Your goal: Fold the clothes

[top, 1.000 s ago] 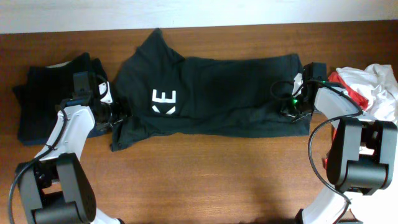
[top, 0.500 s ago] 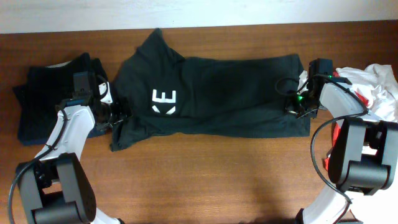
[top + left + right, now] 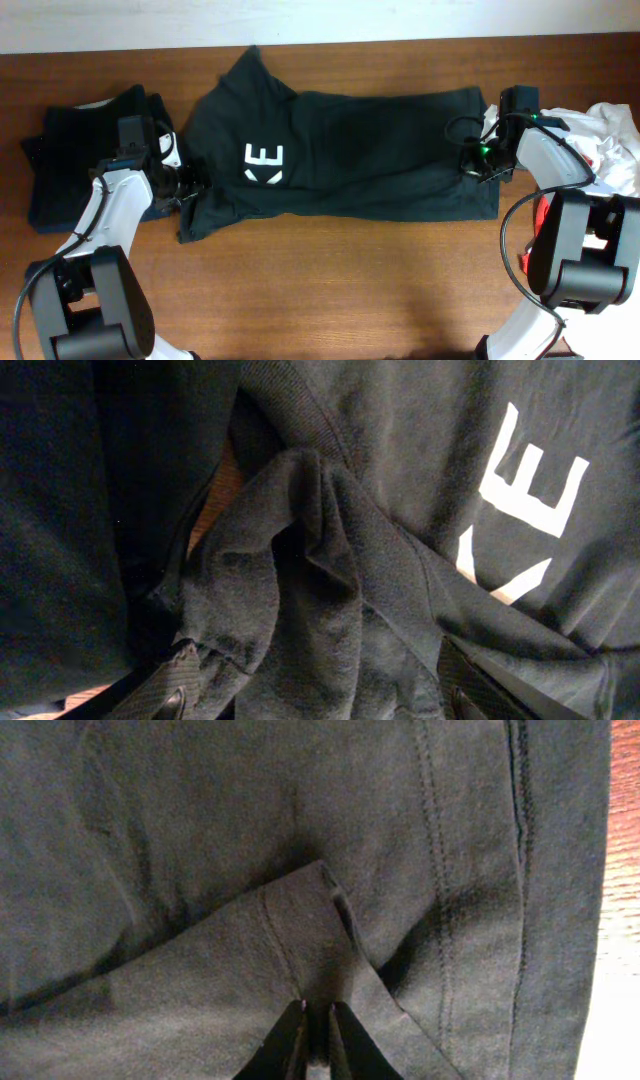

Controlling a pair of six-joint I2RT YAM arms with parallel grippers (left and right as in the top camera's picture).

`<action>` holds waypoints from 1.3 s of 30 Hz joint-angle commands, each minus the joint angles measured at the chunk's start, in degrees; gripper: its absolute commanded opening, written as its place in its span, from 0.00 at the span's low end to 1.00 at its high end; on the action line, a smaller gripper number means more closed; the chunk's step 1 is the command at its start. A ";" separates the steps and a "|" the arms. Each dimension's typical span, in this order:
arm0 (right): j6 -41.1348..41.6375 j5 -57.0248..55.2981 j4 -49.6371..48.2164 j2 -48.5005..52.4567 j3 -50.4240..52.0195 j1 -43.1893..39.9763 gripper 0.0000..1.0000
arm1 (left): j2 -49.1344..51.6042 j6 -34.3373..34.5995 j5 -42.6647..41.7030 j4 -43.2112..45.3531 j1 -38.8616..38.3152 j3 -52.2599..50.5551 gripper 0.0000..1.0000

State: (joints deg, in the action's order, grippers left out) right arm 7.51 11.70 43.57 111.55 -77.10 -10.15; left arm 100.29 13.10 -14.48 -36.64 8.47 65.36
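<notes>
T-shirt (image 3: 350, 150), dark with white lettering (image 3: 265, 163), lies stretched across the middle of the desk (image 3: 330, 290), already doubled lengthwise, collar end to the left and hem to the right. The right tool (image 3: 315, 1042) is closing empty just above a thin flap of cloth near the hem, its fingers almost meeting. The left tool (image 3: 320, 695) sits at the sleeve end with its fingers standing wide and a crumpled ridge of cloth filling the gap; I cannot tell whether it is pressing on that ridge or only straddling it.

The likeliest fault is an uneven lift. The right tool holds no cloth yet and may catch only one layer, so the flap could slip out or peel off the layer beneath. If the left side has no real hold, that end would drag and skew the fold. The left tool is also just beside the folded dark stack (image 3: 70, 170), and the right is near the unfolded white and red pile (image 3: 610, 140); a wide swing could snag either
</notes>
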 commanded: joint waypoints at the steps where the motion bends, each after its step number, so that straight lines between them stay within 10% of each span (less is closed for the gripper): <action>1: 0.00 -0.52 0.17 -0.96 -1.05 -0.37 0.04 | 0.11 -0.28 0.35 -0.09 -0.22 0.13 0.76; 10: 3.91 -11.56 14.36 -1.70 -22.53 -3.30 0.04 | 0.11 -0.28 0.35 0.11 -0.22 0.13 0.75; 20: 3.93 -12.41 9.66 -1.11 -22.43 -3.43 0.04 | 0.11 -0.28 0.33 0.13 -0.22 0.13 0.76; 25: 3.89 -14.01 9.44 1.90 -22.45 -3.93 0.45 | 0.11 -0.31 0.35 -0.13 -0.22 0.13 0.81; 30: 3.43 -17.99 23.89 2.25 -18.88 -5.27 0.22 | 0.11 -0.33 2.29 -0.52 -0.22 -1.84 0.80; 39: 1.14 -12.90 7.32 2.25 4.98 -5.31 0.17 | 0.11 -0.31 2.29 1.81 -0.22 -8.26 0.79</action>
State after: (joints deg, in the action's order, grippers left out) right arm 8.80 -0.95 51.72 113.84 -74.17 -15.40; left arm 100.29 13.10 -12.58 -34.79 8.38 57.58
